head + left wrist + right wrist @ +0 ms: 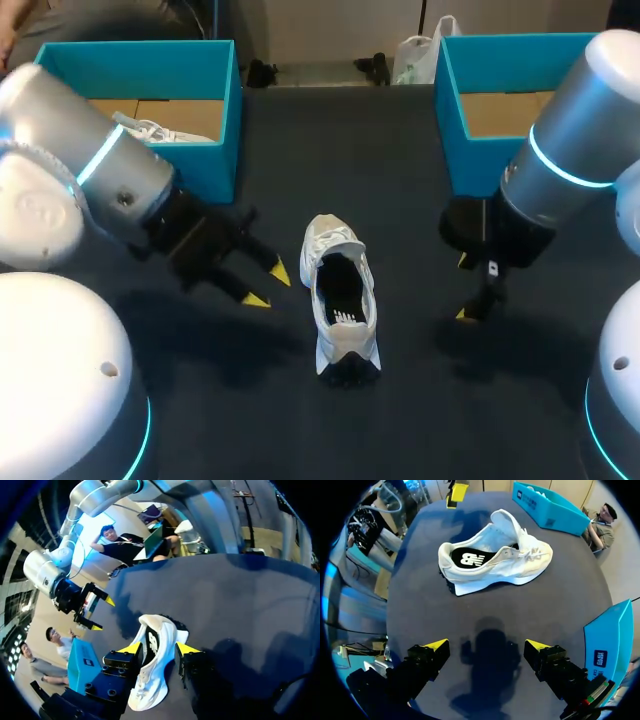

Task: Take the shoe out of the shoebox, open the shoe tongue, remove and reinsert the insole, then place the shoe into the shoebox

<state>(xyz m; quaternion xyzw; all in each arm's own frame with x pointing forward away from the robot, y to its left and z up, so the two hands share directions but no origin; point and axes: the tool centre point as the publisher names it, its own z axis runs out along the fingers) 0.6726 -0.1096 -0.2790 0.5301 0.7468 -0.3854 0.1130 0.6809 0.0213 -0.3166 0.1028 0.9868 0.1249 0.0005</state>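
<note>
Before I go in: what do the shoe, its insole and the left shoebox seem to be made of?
The shoe looks like white matte textile or mesh with suede-like panels, judging by its soft folded tongue and laces. The insole seems to be black fabric over foam, smooth with a printed mark. The left shoebox looks like matte cardboard: teal outside, bare brown inside.

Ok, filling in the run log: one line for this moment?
shoe: on table, tongue open, insole in | left gripper: part open, beside shoe | right gripper: open, empty
</note>
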